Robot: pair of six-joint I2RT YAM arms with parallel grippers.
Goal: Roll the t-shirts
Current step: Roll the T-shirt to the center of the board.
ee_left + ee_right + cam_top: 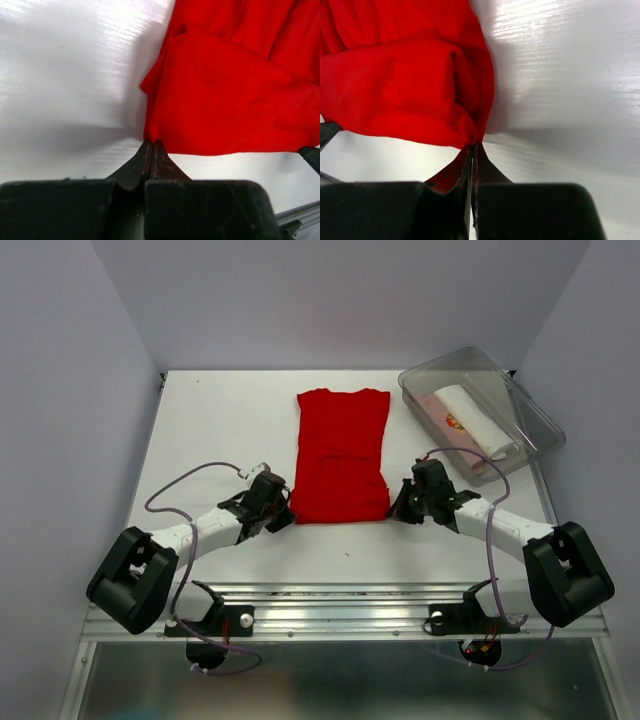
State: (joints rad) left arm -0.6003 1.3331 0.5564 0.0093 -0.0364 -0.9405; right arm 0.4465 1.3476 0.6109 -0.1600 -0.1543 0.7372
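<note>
A bright red t-shirt [341, 453], folded into a long strip, lies in the middle of the white table. My left gripper [289, 516] is shut on its near left corner; in the left wrist view the gripper [152, 142] pinches the red cloth [230, 100]. My right gripper [393, 510] is shut on the near right corner; in the right wrist view the gripper [474, 144] pinches the cloth [395, 90], which is bunched and lifted slightly. A white shirt [477, 418] and a pale pink shirt [440, 408] with a small red print lie in the tub.
A clear plastic tub [535, 415] stands at the back right of the table. White walls close in the table on the left, back and right. A metal rail [340, 612] runs along the near edge.
</note>
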